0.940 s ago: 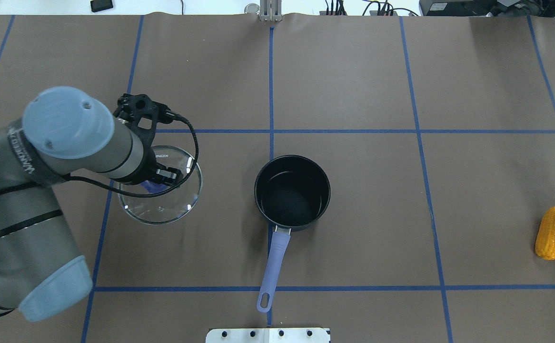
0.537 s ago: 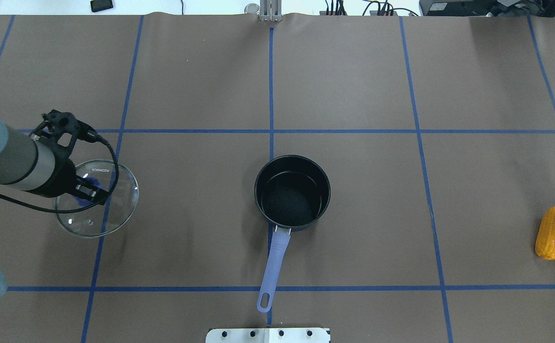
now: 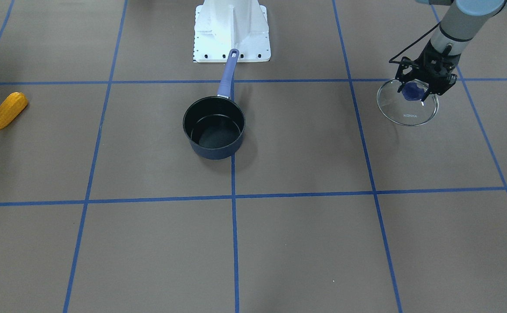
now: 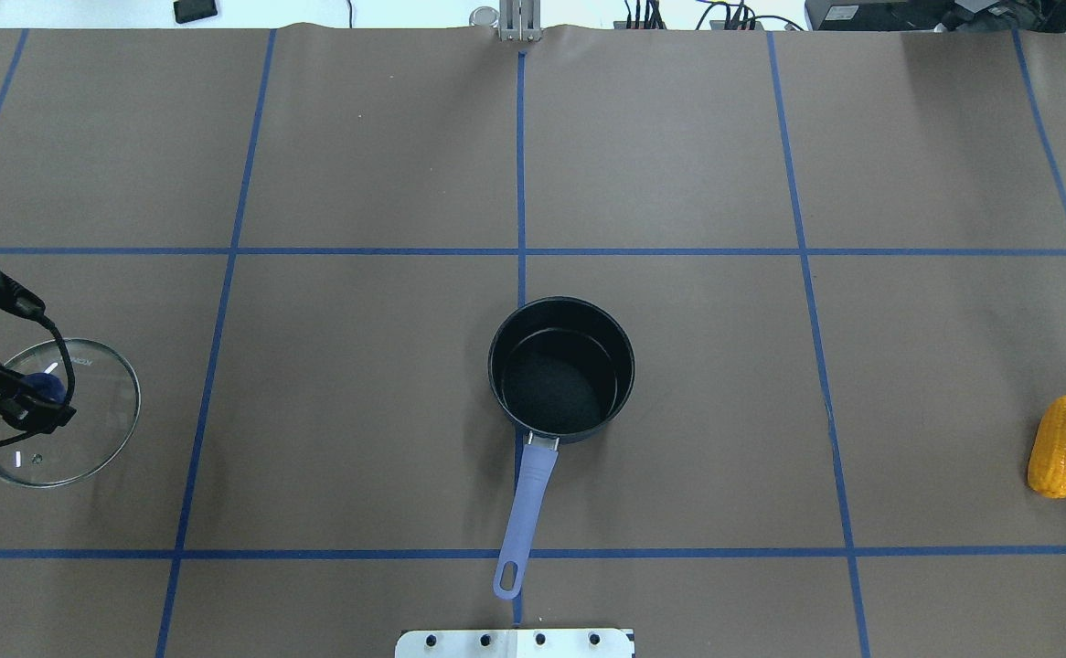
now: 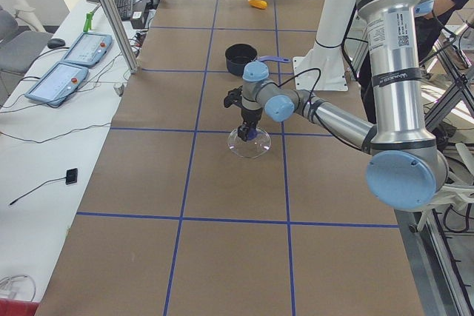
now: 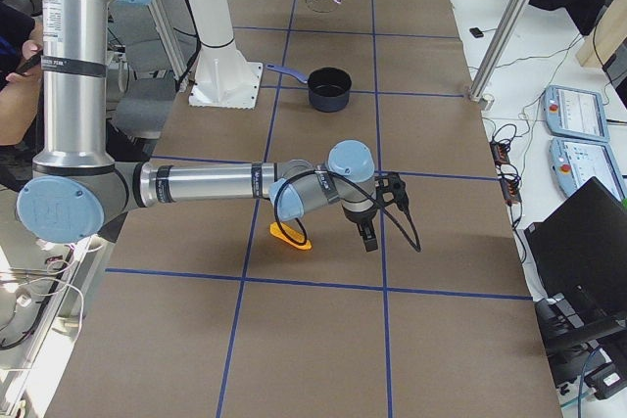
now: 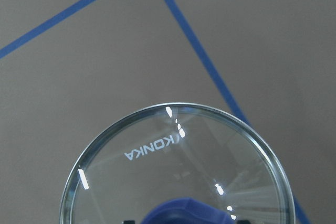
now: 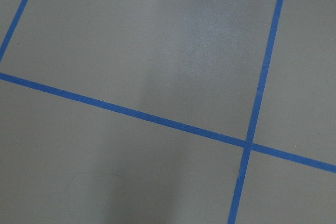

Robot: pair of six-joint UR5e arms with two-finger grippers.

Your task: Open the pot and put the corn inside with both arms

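The black pot [image 4: 560,384] with a purple handle stands open at the table's middle, also in the front view [image 3: 213,128]. My left gripper [image 4: 26,402] is shut on the blue knob of the glass lid [image 4: 85,429], far to the pot's left and low over the table [image 3: 410,115]. The orange-yellow corn [image 4: 1056,446] lies on the table at the far right [image 3: 7,111]. My right gripper [image 6: 367,232] shows in the exterior right and left views, close beside the corn [image 6: 291,236]. I cannot tell whether it is open or shut.
The white pedestal base [image 3: 231,30] stands behind the pot's handle [image 4: 526,498]. Blue tape lines cross the brown table cover. Tablets and a laptop lie on the side benches beyond the table's far edge [image 6: 578,115].
My left gripper has carried the glass lid further left, away from the pot, toward the table's left edge. The pot and the corn have not moved.
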